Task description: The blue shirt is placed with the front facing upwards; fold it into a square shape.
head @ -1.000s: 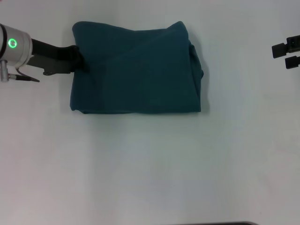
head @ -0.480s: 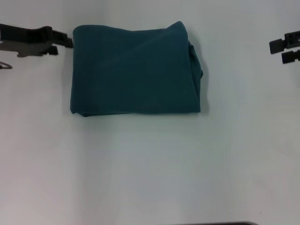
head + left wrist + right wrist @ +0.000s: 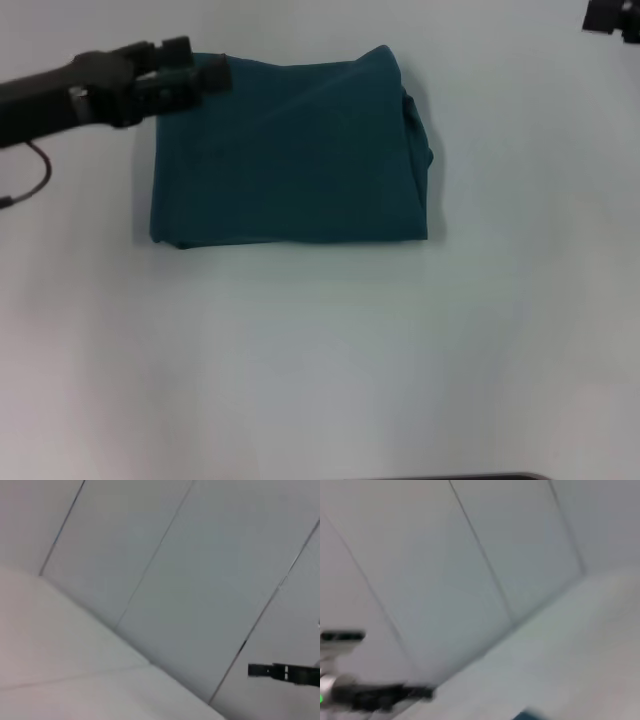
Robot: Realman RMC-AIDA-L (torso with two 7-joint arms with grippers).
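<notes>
the blue shirt [image 3: 290, 150] lies folded into a rough rectangle on the white table [image 3: 320, 350], toward 12 o'clock of the head view. left claw [image 3: 205, 72] hangs over the shirt's 10 o'clock corner, clamp state cannot tell. right claw [image 3: 612, 16] sits well apart at 2 o'clock, state cannot tell.

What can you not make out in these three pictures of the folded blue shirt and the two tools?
- Blue shirt: lettering and neck label hidden by its own folds, head view.
- Right tool: cut off by the head view's top right corner.
- Left tool: over the shirt's far left corner; contact unclear.
- Both wrist views: mostly wall and table, blurred.
</notes>
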